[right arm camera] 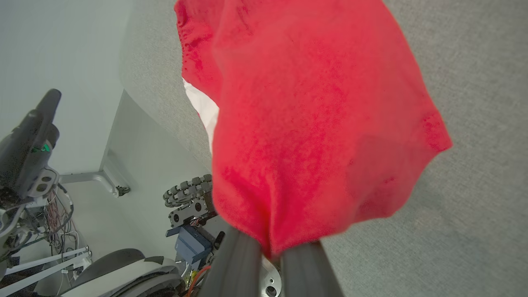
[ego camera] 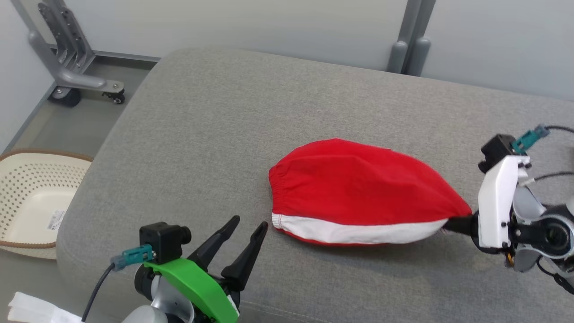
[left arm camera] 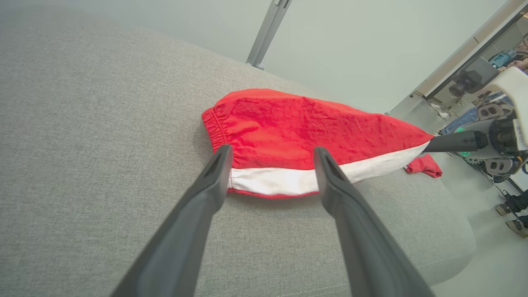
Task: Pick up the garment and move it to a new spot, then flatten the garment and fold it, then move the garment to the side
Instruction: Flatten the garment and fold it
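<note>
Garment (ego camera: 354,188), red and white, lies on the grey cushion (ego camera: 224,112). The right claw (ego camera: 450,223) pinches its right end tight, so I think this is the flattening step. The left claw (ego camera: 250,223) is wide open, just beside the waistband (ego camera: 278,188). Next it should grab there.

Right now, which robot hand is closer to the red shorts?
Right. The right gripper is shut on one end of the red shorts; the left gripper is open, just short of the waistband.
</note>
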{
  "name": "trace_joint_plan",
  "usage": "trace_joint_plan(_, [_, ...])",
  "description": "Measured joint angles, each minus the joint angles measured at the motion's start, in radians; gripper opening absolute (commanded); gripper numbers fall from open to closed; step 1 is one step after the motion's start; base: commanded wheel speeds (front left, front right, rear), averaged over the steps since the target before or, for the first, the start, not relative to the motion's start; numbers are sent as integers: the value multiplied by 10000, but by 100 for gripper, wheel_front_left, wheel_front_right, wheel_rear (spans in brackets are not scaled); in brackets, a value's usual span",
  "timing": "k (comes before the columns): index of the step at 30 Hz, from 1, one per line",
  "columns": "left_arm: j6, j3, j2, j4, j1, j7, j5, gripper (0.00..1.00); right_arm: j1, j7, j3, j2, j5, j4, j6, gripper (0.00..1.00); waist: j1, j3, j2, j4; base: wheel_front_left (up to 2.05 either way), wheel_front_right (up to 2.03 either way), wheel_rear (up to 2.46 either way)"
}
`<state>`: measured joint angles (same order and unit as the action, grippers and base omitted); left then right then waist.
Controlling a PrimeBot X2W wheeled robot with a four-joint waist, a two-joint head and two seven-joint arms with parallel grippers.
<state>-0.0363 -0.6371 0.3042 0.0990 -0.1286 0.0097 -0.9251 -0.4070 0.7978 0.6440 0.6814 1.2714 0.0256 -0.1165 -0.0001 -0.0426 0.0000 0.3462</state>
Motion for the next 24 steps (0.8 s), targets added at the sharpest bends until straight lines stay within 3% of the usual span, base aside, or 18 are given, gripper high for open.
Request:
trace_joint_plan(3, [0,-188,25,50,72,217,0,100,1048,-176,-8,384,-23,17,-77,0,1,-32,0,-300,0,0,0])
trace_joint_plan(7, [21,-476,-109,84,72,426,-75,100,1678,-1001,-359,345,-180,88,-79,0,0,-143,0,-743,0,0,0])
trace_joint_plan(14, [12,-679,-86,-727,-304,614,426,100,1761,-2577,-604,-326,-1149,382,-84,0,0,-585,0,-1482,0,0,0])
trace_joint_plan(20, [6,-658,-142,-1308,-825,686,717,100,1918,-3434,-58,-706,-2228,94,-82,3,1,-1248,0,-2071,0,0,0])
trace_joint_plan(22, [10,-667,-174,-1446,-912,685,719,100,1912,-3707,52,-556,-2754,-121,-84,82,1,-1432,0,-2209,0,0,0])
trace_joint_plan(23, [10,-660,-176,-1524,-964,685,719,100,1904,-3831,132,-470,-3083,-224,-82,100,1,-1519,0,-2278,0,0,0])
trace_joint_plan(24, [10,-662,-163,-1576,-998,686,725,100,1904,-3937,165,-433,-3262,-314,-84,100,1,-1598,0,-2342,0,0,0])
